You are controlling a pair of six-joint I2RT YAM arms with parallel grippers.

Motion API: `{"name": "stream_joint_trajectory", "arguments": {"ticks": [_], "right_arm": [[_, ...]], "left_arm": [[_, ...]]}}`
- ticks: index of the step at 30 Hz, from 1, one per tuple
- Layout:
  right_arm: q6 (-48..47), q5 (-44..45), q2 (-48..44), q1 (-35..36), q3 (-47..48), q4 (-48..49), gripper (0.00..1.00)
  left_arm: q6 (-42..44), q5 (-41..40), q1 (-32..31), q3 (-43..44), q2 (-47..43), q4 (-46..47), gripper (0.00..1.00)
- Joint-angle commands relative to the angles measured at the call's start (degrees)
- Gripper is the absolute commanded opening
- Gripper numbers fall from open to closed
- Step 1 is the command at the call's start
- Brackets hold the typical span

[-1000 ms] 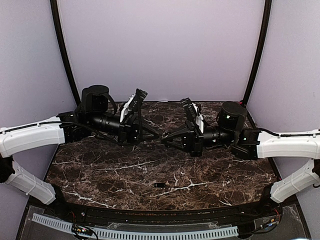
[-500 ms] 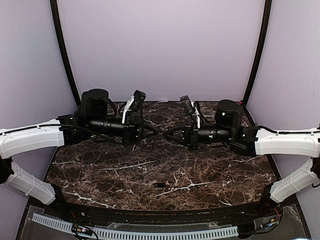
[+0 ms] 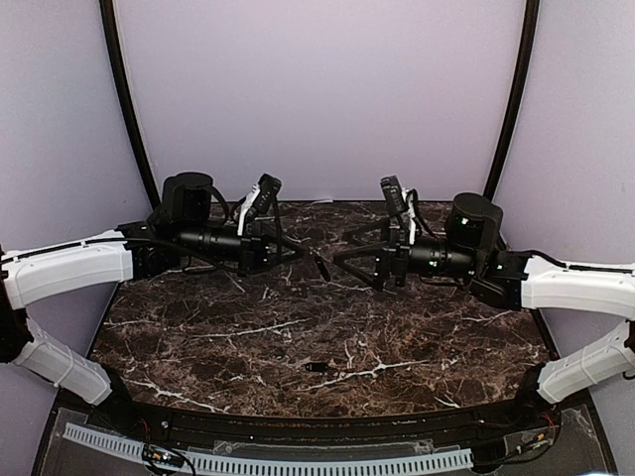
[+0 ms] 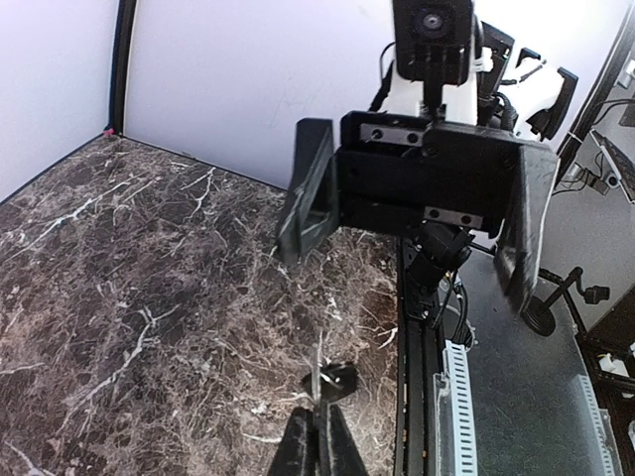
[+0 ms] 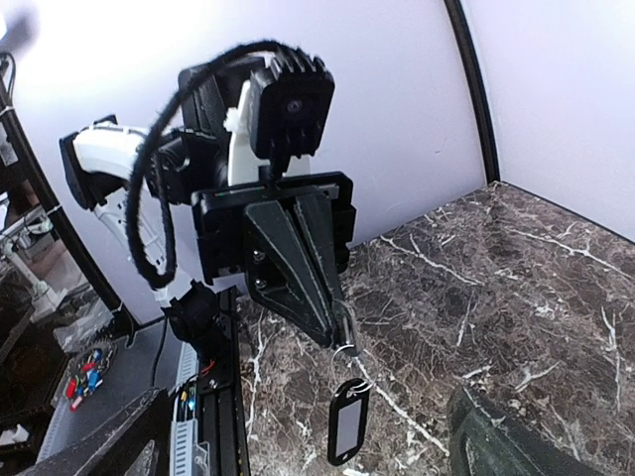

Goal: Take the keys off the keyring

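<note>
Right wrist view: left gripper (image 5: 333,323) is pinched tight on the ring (image 5: 344,343), right at the metal loop. The hanging key (image 5: 345,428), a dark oblong with a pale window, dangles straight down from the ring, clear of the table (image 3: 198,337). Holding it high looks deliberate: the key swings free, and the other arm can come at it from the side or from below.

Right gripper (image 4: 405,243) has its jaws spread wide with nothing in them. It faces the left gripper head-on, near the ring but not touching it. I read that as lining up for a bite on the hanging key, with the wide stance there to clear the key's flat body.

Top view: the loose key (image 3: 316,367) lies flat on the table near the front edge, well apart from both arms and the ring. My call is that 1 key is off and at least 1 is left. I can't tell if the ring carries more, even close up in the right wrist view.

Next move needs the right jaws to close on the key body, not the ring, while the left holds steady. Risk: the key hangs loose and may swing or twist away on contact.
</note>
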Motion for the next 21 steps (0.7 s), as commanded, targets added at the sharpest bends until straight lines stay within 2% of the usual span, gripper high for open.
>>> {"name": "stream_joint_trajectory", "arguments": {"ticks": [1, 5, 9, 13, 16, 19, 21], "right_arm": [[2.96, 1.07, -0.71, -2.83, -0.91, 2.04, 0.97], [6.51, -3.89, 3.31, -5.72, 1.69, -1.36, 0.98], [9.49, 0.06, 6.40, -5.78, 6.24, -12.09, 0.98], [10.90, 2.41, 4.36, -5.78, 4.86, -12.61, 0.99], [9.03, -5.37, 2.71, -5.78, 2.96, -7.37, 0.96], [11.79, -17.36, 2.62, -5.78, -1.30, 7.26, 0.93], [14.62, -24.37, 4.73, -5.78, -0.89, 12.56, 0.90]], "left_arm": [[2.49, 7.21, 3.10, 0.82, 0.74, -2.80, 0.00], [8.55, 8.28, 4.95, 3.39, 1.86, -7.92, 0.00], [8.94, 13.85, 7.77, 3.33, 3.07, -6.08, 0.00], [10.53, 18.05, 7.91, 5.44, 4.00, -9.03, 0.00], [10.58, 21.81, 7.89, 6.70, 5.00, -10.03, 0.00], [8.48, 26.94, 7.82, 5.88, 5.06, -7.66, 0.00], [9.06, 27.76, 7.82, 5.27, 4.49, -8.21, 0.00]]}}
